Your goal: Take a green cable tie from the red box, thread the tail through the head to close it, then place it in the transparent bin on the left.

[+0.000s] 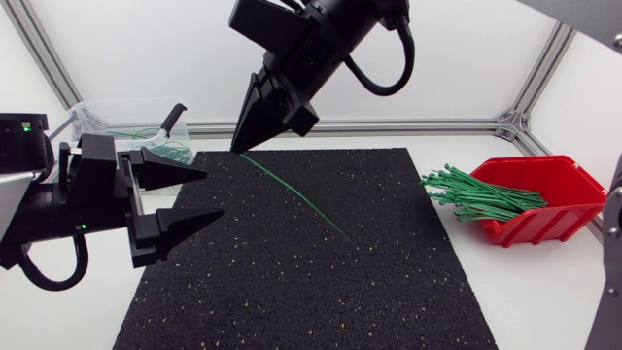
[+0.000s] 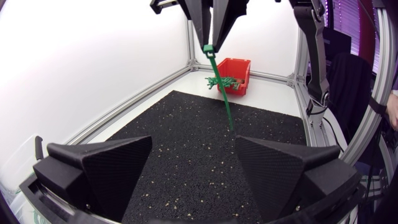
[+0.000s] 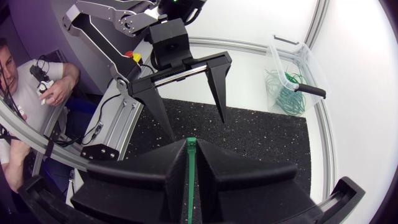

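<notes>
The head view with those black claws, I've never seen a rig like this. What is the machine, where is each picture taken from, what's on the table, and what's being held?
It is a robot with two arms at a table. Each arm ends in a black gripper with two fingers. The head view looks down from a camera above. The other two pictures come from a camera on each arm's wrist, so each shows its own fingers close up.

On the table are a black speckled mat, a red box spilling green cable ties, and a transparent bin with some green ties inside.

The right gripper is shut on one green cable tie near its head, and the tail slants down towards the mat. The left gripper is open, holds nothing, and faces the tie.
</notes>
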